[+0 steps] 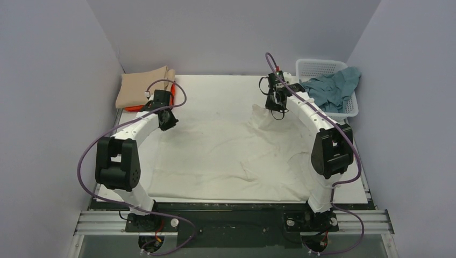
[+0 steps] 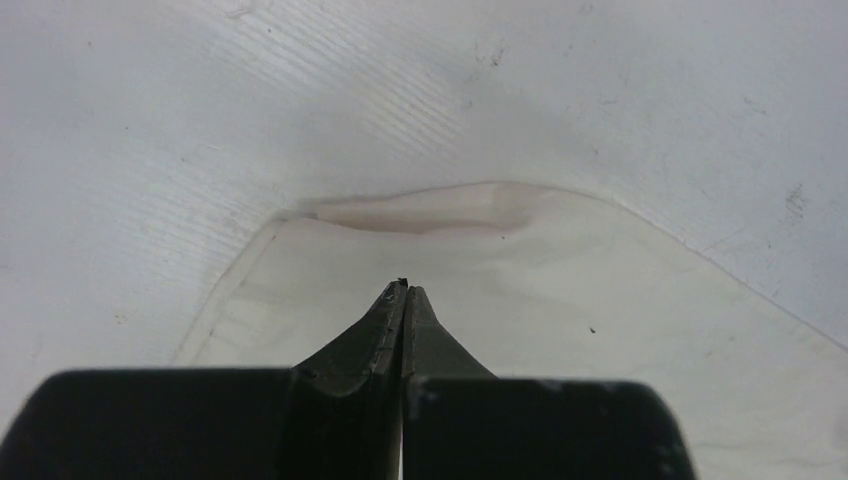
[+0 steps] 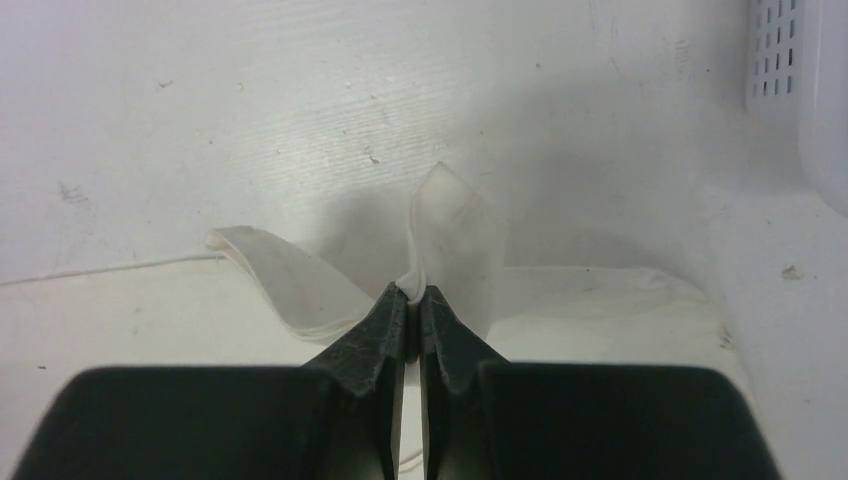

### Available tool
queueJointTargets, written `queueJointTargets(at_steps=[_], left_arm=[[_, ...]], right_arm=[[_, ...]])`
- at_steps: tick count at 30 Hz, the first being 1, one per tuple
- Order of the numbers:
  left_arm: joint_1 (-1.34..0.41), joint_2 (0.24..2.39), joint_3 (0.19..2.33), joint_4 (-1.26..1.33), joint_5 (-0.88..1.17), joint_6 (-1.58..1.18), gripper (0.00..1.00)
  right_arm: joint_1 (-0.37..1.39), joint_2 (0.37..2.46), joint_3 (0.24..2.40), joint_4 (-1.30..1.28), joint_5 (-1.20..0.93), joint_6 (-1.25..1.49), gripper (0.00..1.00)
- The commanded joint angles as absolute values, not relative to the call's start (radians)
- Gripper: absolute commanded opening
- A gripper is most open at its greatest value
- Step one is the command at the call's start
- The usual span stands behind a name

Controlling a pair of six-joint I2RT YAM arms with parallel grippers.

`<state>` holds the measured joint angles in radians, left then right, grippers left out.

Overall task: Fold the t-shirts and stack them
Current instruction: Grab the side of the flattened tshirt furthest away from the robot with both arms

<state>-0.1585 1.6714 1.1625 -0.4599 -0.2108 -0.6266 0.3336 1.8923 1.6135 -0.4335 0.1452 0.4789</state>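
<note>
Right fingers (image 3: 384, 338) pinch raised corner; cream shirt (image 1: 226, 156) spread wide, wrinkled.

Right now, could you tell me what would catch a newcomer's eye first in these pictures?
A big cream shirt sprawls across the middle, its far right corner pinched up by the right fingers. A teal shirt spills from the white basket at the far right corner; a folded tan shirt lies far left.
</note>
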Motion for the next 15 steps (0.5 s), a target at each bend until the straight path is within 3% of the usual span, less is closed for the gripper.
queueJointTargets(at_steps=[1, 2, 5, 7, 15], left_arm=[[-0.111, 1.765, 1.282, -0.484, -0.237, -0.653, 0.14], [-0.106, 1.782, 1.298, -0.502, -0.236, -0.651, 0.18], [-0.093, 1.864, 1.362, -0.536, -0.224, -0.642, 0.43], [-0.092, 1.900, 1.372, -0.526, -0.202, -0.635, 0.53], [-0.104, 2.038, 1.456, -0.543, -0.130, -0.564, 0.62]], right_arm=[[0.341, 1.851, 1.549, -0.411, 0.115, 0.451, 0.00], [0.343, 1.846, 1.539, -0.409, 0.111, 0.450, 0.00], [0.344, 1.845, 1.529, -0.408, 0.117, 0.448, 0.00], [0.344, 1.851, 1.525, -0.408, 0.118, 0.444, 0.00], [0.343, 1.877, 1.524, -0.417, 0.114, 0.437, 0.00]])
